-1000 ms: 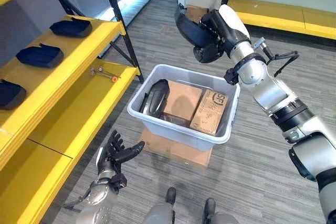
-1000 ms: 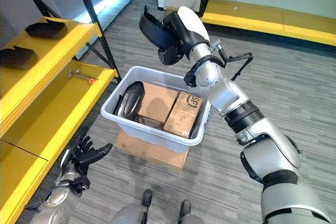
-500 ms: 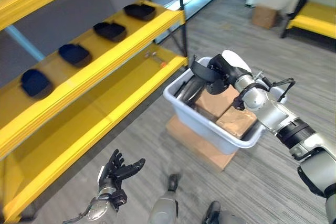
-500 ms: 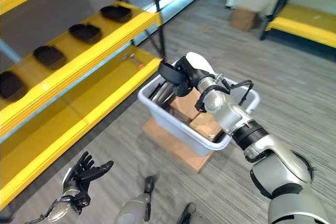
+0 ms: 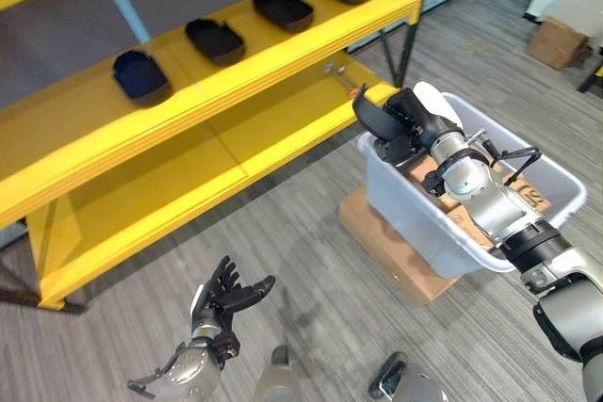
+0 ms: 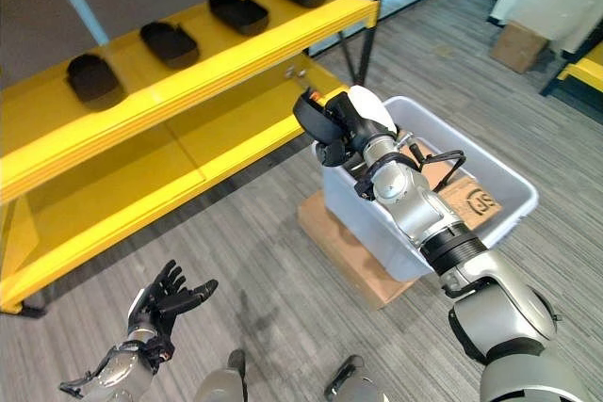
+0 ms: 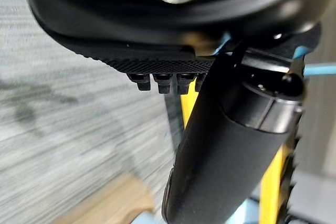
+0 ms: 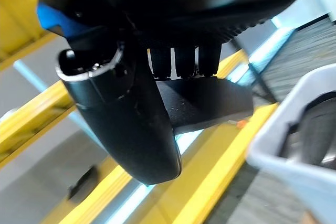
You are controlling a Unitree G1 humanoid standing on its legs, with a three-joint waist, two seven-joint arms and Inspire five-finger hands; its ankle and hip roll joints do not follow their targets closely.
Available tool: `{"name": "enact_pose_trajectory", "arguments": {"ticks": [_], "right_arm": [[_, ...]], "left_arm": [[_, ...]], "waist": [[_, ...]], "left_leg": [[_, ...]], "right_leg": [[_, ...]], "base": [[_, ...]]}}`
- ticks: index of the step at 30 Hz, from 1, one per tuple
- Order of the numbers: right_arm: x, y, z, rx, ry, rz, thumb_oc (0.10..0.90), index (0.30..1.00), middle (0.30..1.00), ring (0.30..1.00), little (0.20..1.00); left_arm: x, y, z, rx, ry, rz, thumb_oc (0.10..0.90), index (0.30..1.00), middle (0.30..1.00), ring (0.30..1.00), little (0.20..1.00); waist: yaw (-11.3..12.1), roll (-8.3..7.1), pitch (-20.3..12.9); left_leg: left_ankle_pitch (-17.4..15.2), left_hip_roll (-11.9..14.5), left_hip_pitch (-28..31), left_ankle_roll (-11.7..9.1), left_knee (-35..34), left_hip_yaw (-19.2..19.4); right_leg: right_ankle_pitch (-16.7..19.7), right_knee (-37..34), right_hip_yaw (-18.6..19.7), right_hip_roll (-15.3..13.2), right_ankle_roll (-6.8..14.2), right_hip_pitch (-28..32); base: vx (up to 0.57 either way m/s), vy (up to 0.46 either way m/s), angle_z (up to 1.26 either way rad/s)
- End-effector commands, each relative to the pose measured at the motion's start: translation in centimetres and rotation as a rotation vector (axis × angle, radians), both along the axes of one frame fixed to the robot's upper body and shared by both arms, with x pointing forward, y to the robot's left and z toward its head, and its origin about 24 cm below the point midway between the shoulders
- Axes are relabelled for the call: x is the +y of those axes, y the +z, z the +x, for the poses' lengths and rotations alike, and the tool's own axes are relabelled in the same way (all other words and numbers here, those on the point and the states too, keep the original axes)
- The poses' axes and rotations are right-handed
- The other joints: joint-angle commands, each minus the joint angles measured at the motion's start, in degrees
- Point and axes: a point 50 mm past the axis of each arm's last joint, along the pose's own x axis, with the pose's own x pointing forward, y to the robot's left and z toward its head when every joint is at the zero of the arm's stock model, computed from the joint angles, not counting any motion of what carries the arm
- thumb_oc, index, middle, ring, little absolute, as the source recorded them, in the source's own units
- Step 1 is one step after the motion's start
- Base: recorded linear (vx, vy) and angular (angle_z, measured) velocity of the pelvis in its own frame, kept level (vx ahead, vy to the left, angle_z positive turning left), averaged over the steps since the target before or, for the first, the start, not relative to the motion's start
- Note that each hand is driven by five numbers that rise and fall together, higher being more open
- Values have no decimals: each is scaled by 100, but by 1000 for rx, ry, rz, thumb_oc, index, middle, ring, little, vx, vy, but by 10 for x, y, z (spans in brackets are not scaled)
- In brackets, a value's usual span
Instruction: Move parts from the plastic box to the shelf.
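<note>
left hand point(image 5: 223, 297): low near left, fingers spread, idle
shelf point(image 5: 236, 68): far left; four dark parts point(image 5: 215, 40) in a row on it
part point(image 6: 314, 115): gripped in right hand point(image 6: 350, 129), above box's left rim
box point(image 5: 429, 225): right, cartons inside
relation: shelf lies left of and beyond held part; right hand nearer
change: view swung left, hand nearer shelf than 0.5 s ago
</note>
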Motion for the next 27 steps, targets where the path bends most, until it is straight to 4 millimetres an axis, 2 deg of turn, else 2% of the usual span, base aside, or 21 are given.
{"name": "enact_pose_trajectory", "arguments": {"ticks": [1,4,5,6,7,10,15,18,22,25,27], "right_arm": [[31,86,-8,-350,137,64,400,300,300,300,300],[35,79,-10,-339,151,48,400,300,300,300,300],[36,77,-9,-328,152,52,400,300,300,300,300],[36,76,-9,-327,154,53,400,300,300,300,300],[43,78,-6,-325,166,55,400,300,300,300,300],[48,77,-5,-317,171,54,400,300,300,300,300],[57,78,-1,-309,174,42,400,300,300,300,300],[60,90,-1,-348,172,47,400,300,300,300,300],[60,89,-2,-353,173,32,400,300,300,300,300],[57,90,-4,-364,174,1,400,300,300,300,300],[53,92,-5,-369,168,-16,400,300,300,300,300]], "left_arm": [[21,36,2,-166,9,130,900,1000,1000,1000,1000],[20,38,3,-169,-10,152,900,1000,1000,1000,1000],[21,42,5,-183,-19,176,900,1000,1000,1000,1000],[21,42,5,-182,-18,177,900,1000,1000,1000,1000],[21,48,7,-211,-11,184,900,1000,1000,1000,1000],[22,49,7,-215,3,183,900,1000,1000,1000,1000],[28,48,3,-206,28,203,900,1000,1000,1000,1000],[33,49,4,-209,45,214,900,1000,1000,1000,1000],[34,48,5,-204,47,226,900,1000,1000,1000,1000],[34,51,8,-211,20,253,900,1000,1000,1000,1000],[33,53,15,-218,-19,274,900,1000,1000,1000,1000]], "waist": [[82,-74,-357],[143,-143,-366],[172,-225,-390],[172,-212,-406],[260,-329,-386],[328,-378,-370],[516,-466,-338],[692,-513,-338],[766,-548,-416],[808,-592,-498],[671,-627,-557]], "left_leg": [[-390,128,-263,131,299,-205],[-468,18,-321,198,360,-214],[-359,-39,-402,262,321,-201],[-480,-5,-346,227,336,-241],[-466,-90,-419,334,407,-195],[-551,-118,-456,384,560,-192],[-914,-281,-634,588,1102,-219],[-1297,-448,-919,733,1744,-296],[-1473,-531,-1044,833,2002,-330],[-1553,-660,-1142,933,2146,-417],[-1468,-870,-1161,1017,2027,-615]], "right_leg": [[-552,-262,701,166,238,393],[-408,-395,727,115,323,432],[-206,-595,636,85,306,421],[-313,-553,711,126,364,453],[-60,-770,719,100,374,392],[-8,-831,786,105,405,391],[167,-974,926,24,503,434],[382,-1197,1041,-108,616,511],[606,-1367,1154,-187,668,614],[903,-1329,1388,-251,698,639],[1188,-1159,2103,-87,667,506]], "base": [[-12,170,12],[-18,147,13],[4,88,29],[-59,129,25],[0,66,14],[-22,77,-10],[4,128,-5],[3,221,-3],[24,126,13],[49,146,24],[115,143,61]]}}
